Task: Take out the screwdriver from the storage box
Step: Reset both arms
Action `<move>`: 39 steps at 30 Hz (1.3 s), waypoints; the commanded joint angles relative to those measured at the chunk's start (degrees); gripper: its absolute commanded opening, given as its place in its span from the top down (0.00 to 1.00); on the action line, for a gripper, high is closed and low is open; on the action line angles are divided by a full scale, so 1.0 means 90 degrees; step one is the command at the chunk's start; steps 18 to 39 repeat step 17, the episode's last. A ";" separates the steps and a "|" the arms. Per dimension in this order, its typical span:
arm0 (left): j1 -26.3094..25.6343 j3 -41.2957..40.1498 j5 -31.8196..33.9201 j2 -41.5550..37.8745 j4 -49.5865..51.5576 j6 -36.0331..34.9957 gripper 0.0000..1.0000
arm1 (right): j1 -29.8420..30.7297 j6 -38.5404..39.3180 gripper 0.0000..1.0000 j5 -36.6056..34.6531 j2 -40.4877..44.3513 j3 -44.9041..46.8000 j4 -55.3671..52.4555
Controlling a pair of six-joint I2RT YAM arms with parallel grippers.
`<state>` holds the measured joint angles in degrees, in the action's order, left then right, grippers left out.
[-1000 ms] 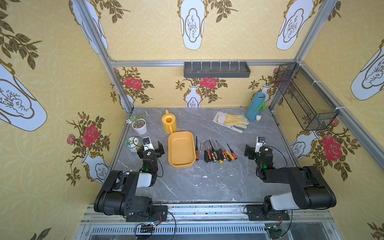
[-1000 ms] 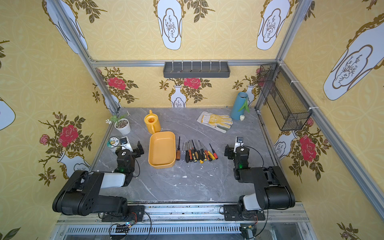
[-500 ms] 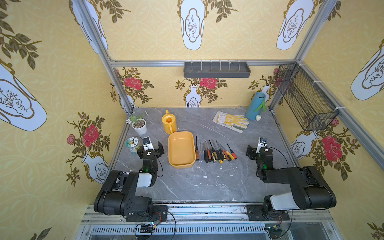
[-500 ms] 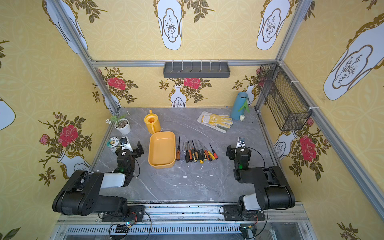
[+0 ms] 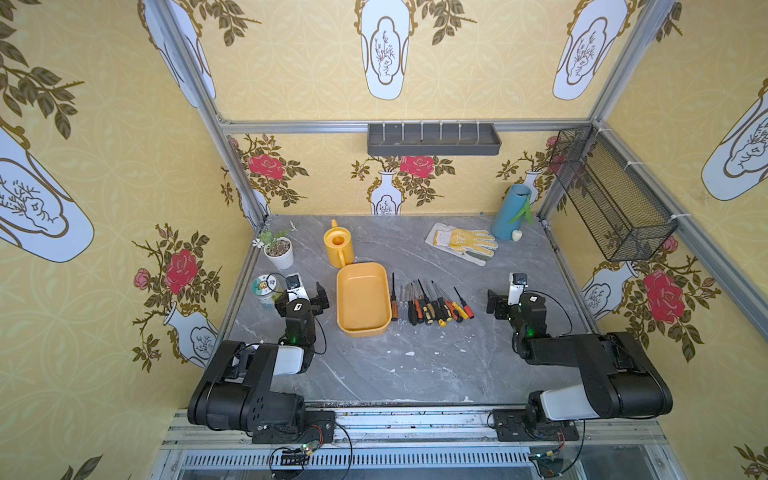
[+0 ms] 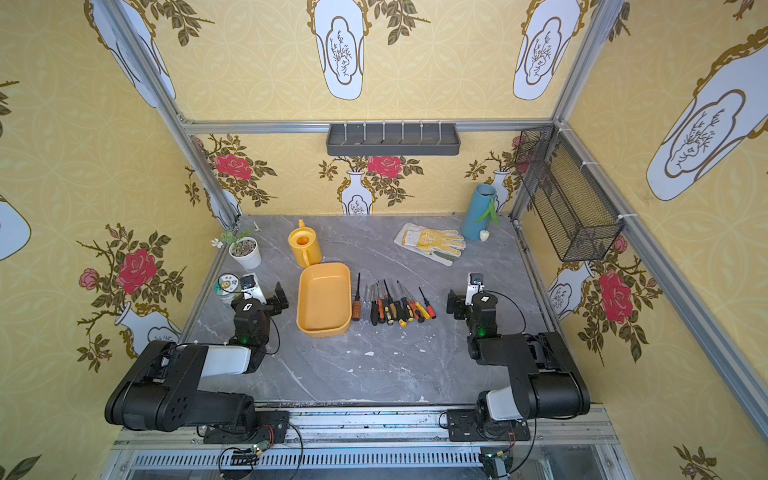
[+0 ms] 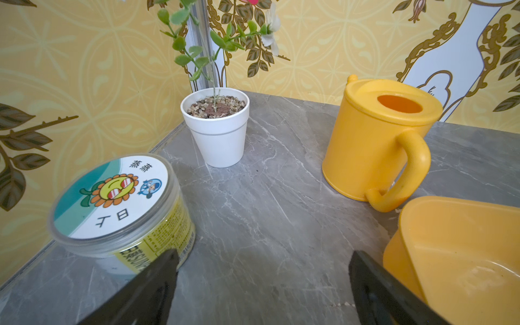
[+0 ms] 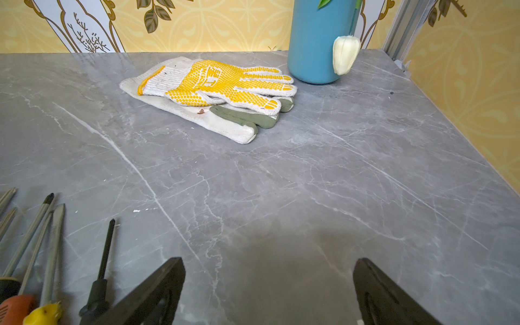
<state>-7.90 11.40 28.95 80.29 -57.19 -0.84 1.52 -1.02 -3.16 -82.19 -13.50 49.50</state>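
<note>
The box (image 5: 361,301) looks empty in both top views. The screwdrivers (image 5: 432,305) lie in a row on the table (image 5: 415,365) just beside it, on the right arm's side, and none is visible inside. The left gripper (image 7: 264,284) has its jaws spread wide with nothing between them, and sits between the tin (image 7: 118,202) and the box corner. The right gripper (image 8: 267,281) is also spread wide and empty, near the outer end of the row without touching it. Judgement: removal looks done, and the step in hand is parking the arms. To do it well, pull each arm straight back toward its base with jaws apart. Keep the left one clear of the tin and box rim. Keep the right one clear of the nearest black screwdriver (image 8: 98,281) so the row isn't nudged.
</note>
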 commanded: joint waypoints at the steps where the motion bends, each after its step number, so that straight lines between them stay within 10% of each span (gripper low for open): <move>1: -0.0001 -0.0014 -0.0013 0.0012 -0.0101 0.0024 0.01 | 0.0007 0.0069 0.03 0.0036 -0.0008 -0.0034 0.0187; 39: 0.0088 0.0031 -0.0179 -0.0027 0.0036 0.0115 0.01 | 0.0003 0.0076 0.03 0.0031 -0.0008 -0.0032 0.0189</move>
